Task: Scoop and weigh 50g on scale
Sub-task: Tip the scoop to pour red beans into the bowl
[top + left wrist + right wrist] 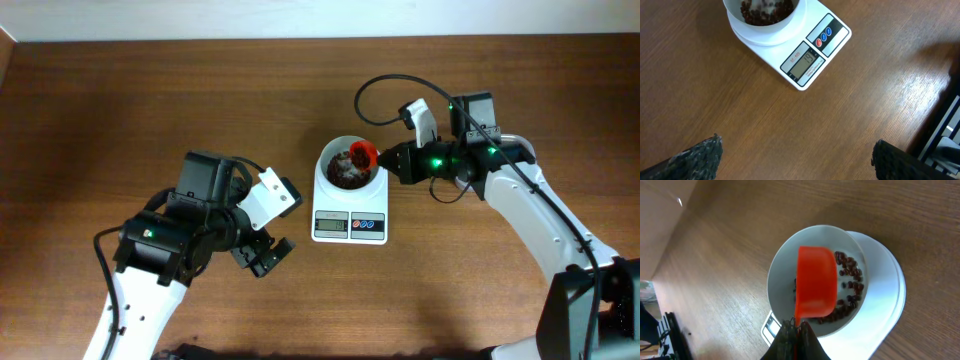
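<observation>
Already the beans (852, 275) lay inside the round white bowl (785, 255) that topped the scale (349, 226), a thin scatter across its floor, not a full heap. The scale sat near the middle of the counter (120, 110), its display (805, 64) and coloured buttons turned toward the near edge. Digits showed on the display, and they read about 19. Judging by how sparse the beans looked, the weighing seemed only part done.

Over the bowl hung the orange-red scoop (816, 282), within the rim and above the beans on one side. It appeared turned so that its smooth back faced the wrist camera, which would suit tipping its load out, though whether its mouth pointed fully down could not be told. Holding it inside the rim made sense: anything that fell would land in the bowl and count toward the weight, not spill onto the counter.

The right arm (520, 195) reached in from the scale's right side, its jaws closed tight on the scoop's handle at the bowl's edge. That narrow grip kept the scoop from rolling on its own.

The left arm (190, 225) rested well apart, to the left of the scale, its jaws spread wide and holding nothing; both fingertips (700, 155) framed bare wood. Its camera looked at the display, a likely reason for parking it there.
</observation>
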Robot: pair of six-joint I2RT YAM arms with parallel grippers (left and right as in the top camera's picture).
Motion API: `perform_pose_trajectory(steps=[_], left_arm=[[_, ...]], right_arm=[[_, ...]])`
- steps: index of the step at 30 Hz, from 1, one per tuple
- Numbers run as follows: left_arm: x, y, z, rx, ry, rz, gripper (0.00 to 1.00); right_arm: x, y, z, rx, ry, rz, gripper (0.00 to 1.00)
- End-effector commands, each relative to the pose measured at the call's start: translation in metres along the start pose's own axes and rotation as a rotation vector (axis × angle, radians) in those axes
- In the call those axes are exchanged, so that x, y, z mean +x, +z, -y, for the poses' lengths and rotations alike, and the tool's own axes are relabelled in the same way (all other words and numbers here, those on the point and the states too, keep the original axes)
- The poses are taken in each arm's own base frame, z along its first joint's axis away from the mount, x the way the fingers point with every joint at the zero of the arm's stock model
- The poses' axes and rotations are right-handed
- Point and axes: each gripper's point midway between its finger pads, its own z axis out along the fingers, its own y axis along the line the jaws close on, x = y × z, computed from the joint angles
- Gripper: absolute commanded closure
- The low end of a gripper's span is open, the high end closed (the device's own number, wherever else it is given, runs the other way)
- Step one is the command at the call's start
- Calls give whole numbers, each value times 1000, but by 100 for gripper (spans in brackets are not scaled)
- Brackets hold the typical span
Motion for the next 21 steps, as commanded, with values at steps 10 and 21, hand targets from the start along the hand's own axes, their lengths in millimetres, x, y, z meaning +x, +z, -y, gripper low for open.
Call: perform_pose_trajectory(steps=[10,21], left_arm=[[-1,0,2,13,15,9,1],[-1,0,2,13,15,9,1]], right_arm=[[-10,-3,-5,8,6,25,96],[-9,-3,-16,-52,-26,21,96]])
